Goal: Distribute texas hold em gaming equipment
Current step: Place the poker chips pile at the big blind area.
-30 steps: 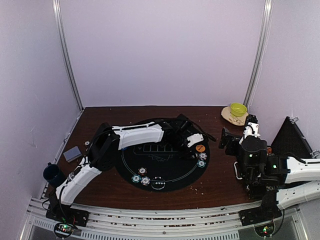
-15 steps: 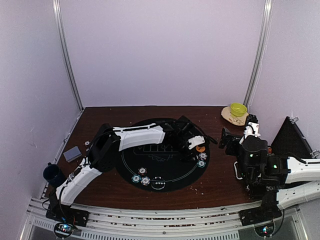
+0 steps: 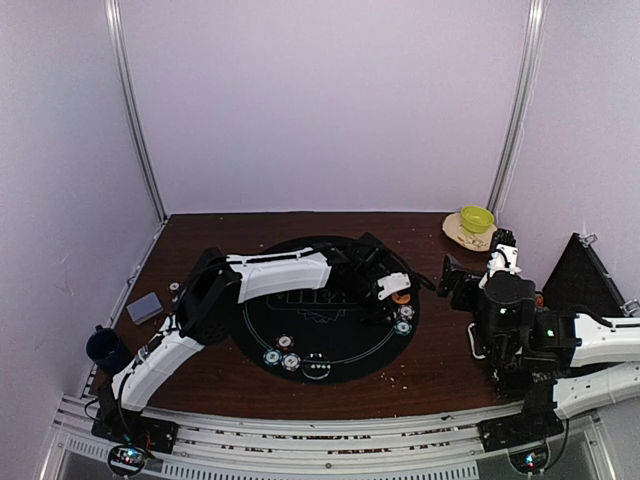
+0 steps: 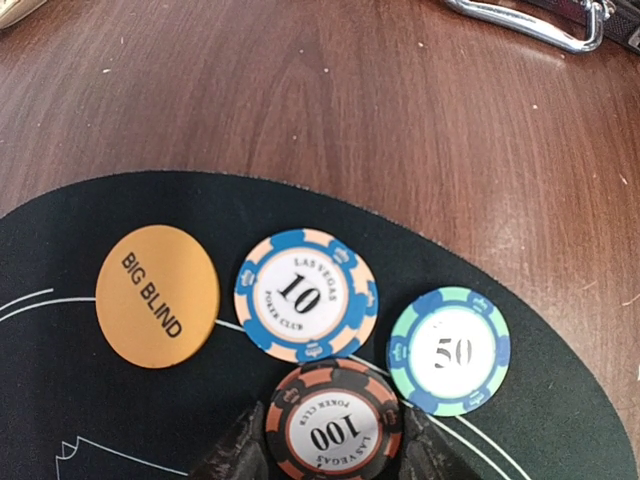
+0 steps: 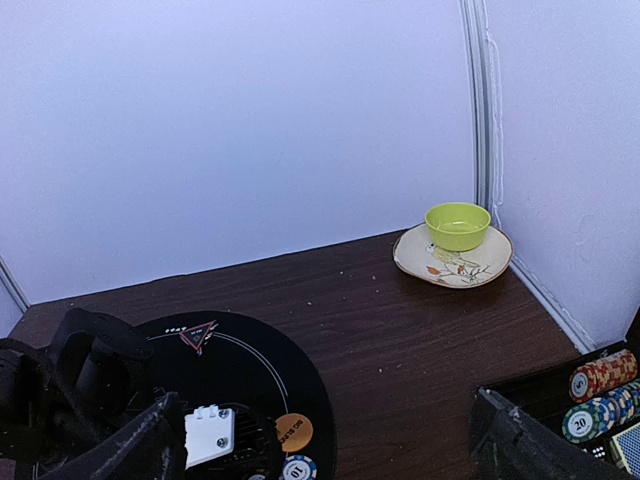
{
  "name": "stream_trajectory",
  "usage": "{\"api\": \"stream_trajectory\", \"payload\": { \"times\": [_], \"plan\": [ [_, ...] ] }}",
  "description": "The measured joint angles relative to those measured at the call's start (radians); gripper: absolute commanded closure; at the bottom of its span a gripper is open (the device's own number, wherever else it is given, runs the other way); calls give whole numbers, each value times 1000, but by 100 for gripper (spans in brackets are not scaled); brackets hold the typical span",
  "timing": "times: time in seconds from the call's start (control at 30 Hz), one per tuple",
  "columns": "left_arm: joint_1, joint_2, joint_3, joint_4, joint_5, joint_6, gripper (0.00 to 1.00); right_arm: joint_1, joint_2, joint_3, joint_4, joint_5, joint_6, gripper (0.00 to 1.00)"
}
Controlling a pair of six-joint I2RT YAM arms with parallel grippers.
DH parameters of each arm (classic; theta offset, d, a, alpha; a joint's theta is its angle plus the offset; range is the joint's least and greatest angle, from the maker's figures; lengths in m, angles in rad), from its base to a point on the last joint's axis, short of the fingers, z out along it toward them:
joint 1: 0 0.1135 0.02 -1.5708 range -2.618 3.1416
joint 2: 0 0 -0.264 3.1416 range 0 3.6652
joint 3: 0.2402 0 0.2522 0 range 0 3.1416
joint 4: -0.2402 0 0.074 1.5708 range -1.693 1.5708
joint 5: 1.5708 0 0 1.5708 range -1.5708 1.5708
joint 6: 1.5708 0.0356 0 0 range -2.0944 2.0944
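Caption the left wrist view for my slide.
Left gripper flanks the 100 chip, beside the 10 chip, 50 chip and Big Blind button.

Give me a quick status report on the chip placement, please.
Left gripper flanking 100 chip on mat, grip unclear. Right gripper open, empty. 10 chip, 50 chip close beside 100 chip.

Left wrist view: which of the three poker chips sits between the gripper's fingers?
The orange-and-black 100 chip; the blue 10 chip and the green 50 chip lie beyond the fingers.
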Motion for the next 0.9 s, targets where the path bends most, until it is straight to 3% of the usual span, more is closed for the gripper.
{"api": "stream_trajectory", "payload": {
  "times": [0.9],
  "plan": [
    [-7, -36, -71, 71, -66, 11, 53, 0, 15, 0, 0, -14, -3, 0]
  ]
}}
